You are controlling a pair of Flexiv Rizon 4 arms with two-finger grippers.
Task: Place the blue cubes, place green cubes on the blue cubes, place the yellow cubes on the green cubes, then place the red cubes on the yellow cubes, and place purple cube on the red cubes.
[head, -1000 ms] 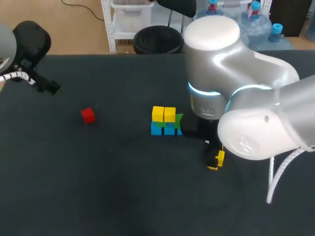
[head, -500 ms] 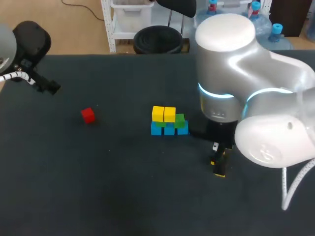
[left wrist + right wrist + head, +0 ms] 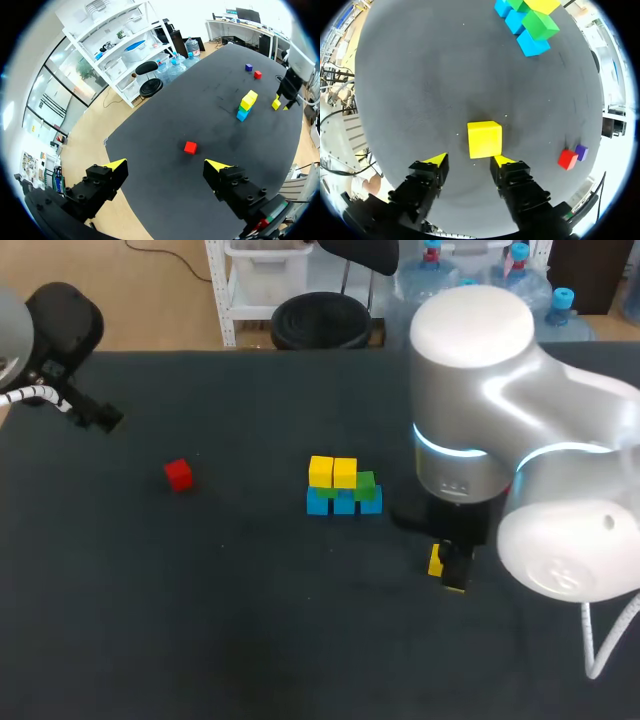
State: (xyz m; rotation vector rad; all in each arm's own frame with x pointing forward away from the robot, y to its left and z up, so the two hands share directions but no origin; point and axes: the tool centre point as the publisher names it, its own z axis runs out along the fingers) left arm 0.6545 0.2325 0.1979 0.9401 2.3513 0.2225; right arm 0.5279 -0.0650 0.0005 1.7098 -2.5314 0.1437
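Jaws wide open and empty on the right gripper (image 3: 467, 160), yellow cube (image 3: 484, 139) just ahead but off-centre, so 1 finger could clip it and shove it.

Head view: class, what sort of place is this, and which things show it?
Probably a robotics lab test bench: a left arm and right arm flank a dark table holding a stack of coloured cubes and a loose red cube.

table (image 3: 200, 620), blue cubes (image 3: 343, 503), red cube (image 3: 179, 474), yellow cube (image 3: 484, 139)
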